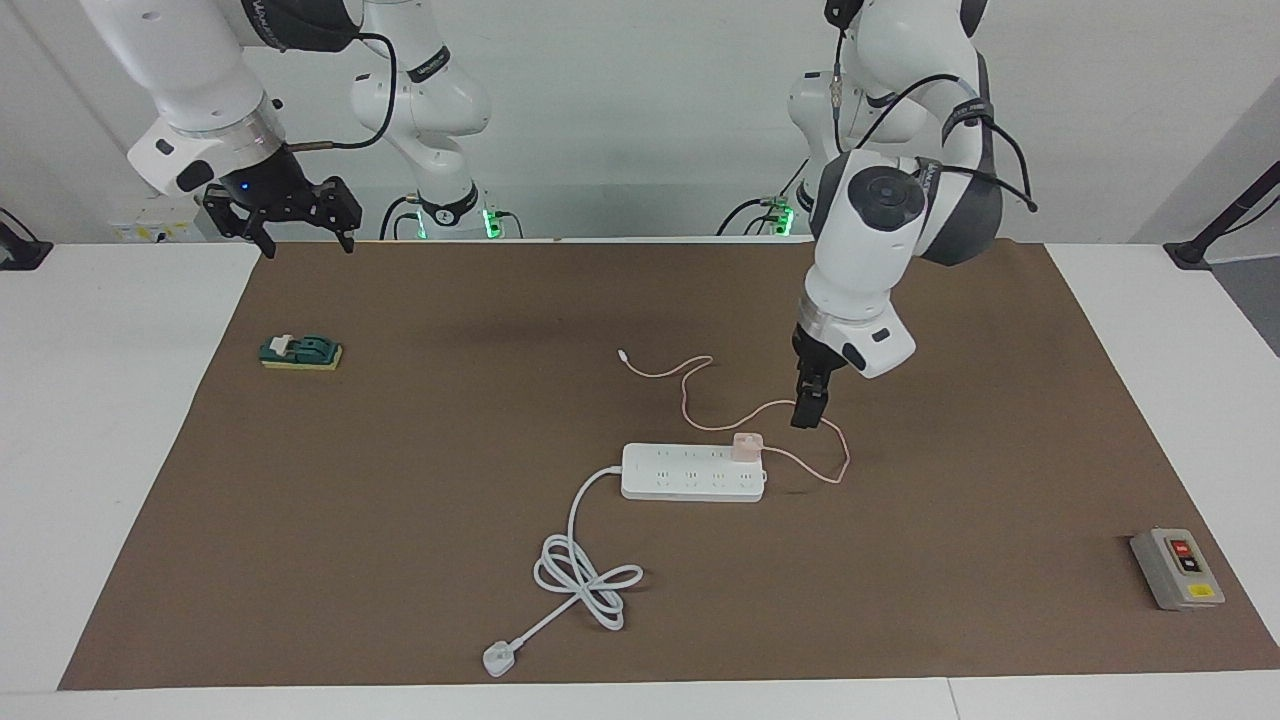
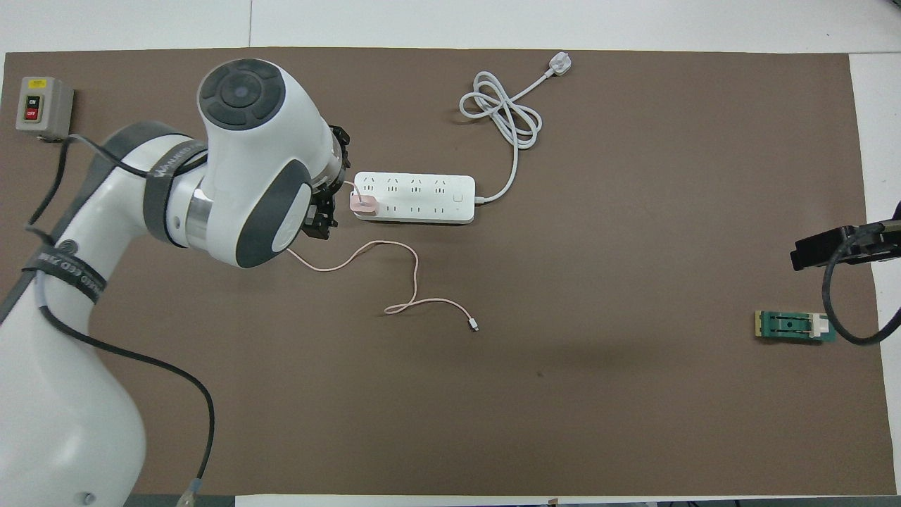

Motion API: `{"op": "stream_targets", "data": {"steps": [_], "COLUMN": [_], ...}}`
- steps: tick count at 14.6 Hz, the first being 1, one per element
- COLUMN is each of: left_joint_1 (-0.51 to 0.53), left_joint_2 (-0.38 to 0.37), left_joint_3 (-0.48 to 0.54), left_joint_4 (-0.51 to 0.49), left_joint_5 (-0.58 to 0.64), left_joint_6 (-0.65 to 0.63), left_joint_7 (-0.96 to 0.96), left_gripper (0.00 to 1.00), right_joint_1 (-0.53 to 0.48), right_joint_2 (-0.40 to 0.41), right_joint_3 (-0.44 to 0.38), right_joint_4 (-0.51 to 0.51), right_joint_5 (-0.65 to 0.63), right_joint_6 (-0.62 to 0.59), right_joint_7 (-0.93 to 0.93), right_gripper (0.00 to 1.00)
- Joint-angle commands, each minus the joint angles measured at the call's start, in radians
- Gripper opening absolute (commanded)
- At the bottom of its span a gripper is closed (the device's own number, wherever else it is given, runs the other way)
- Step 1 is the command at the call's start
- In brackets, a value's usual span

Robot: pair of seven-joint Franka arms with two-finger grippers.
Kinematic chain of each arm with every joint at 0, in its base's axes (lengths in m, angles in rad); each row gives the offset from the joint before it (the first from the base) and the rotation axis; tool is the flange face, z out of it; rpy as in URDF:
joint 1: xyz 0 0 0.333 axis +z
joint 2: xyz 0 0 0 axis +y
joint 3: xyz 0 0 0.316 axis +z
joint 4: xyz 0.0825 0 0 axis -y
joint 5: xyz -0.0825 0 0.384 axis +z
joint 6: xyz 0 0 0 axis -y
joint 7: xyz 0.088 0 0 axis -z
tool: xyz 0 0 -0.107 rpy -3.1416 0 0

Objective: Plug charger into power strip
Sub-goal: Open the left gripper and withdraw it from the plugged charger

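The white power strip (image 1: 690,472) lies mid-mat; it also shows in the overhead view (image 2: 422,199). The pale pink charger (image 1: 748,446) stands on the strip's end outlet toward the left arm's end, also seen from above (image 2: 364,205). Its thin pink cable (image 1: 700,385) loops over the mat to a white connector (image 1: 622,353) nearer to the robots. My left gripper (image 1: 808,418) hangs well above the mat beside the charger, apart from it, and is partly hidden under its own arm from above (image 2: 320,222). My right gripper (image 1: 307,247) waits, open and empty, over the mat's edge at its own end.
The strip's thick white cord (image 1: 585,575) coils farther from the robots and ends in a white plug (image 1: 497,658). A grey box with red and black buttons (image 1: 1177,568) sits at the left arm's end. A green and yellow block (image 1: 300,351) lies under the right gripper's side.
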Motion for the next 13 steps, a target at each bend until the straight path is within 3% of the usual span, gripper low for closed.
{"op": "stream_targets", "data": {"steps": [1,9,13], "left_joint_1": [0.079,0.364,0.415], "left_joint_2": [-0.046,-0.173,-0.264], "left_joint_3": [-0.005,-0.002,-0.002], "left_joint_4": [-0.024,-0.031,-0.037], "left_joint_5": [-0.013,-0.013,-0.013], "left_joint_6": [-0.012,-0.183,-0.335], "left_joint_7": [0.222,1.083,1.28], "left_gripper": [1.0,1.0,1.0], "right_joint_1": [-0.019,-0.019,-0.019], "right_joint_2": [-0.015,-0.015,-0.015], "right_joint_3": [0.009,0.009,0.009], "right_joint_4": [-0.012,-0.012,-0.012], "right_joint_5": [-0.003,-0.004,-0.003], "right_joint_6": [-0.007,-0.007,-0.009], "right_joint_7": [-0.028,-0.027,-0.028], "right_gripper": [1.0,1.0,1.0]}}
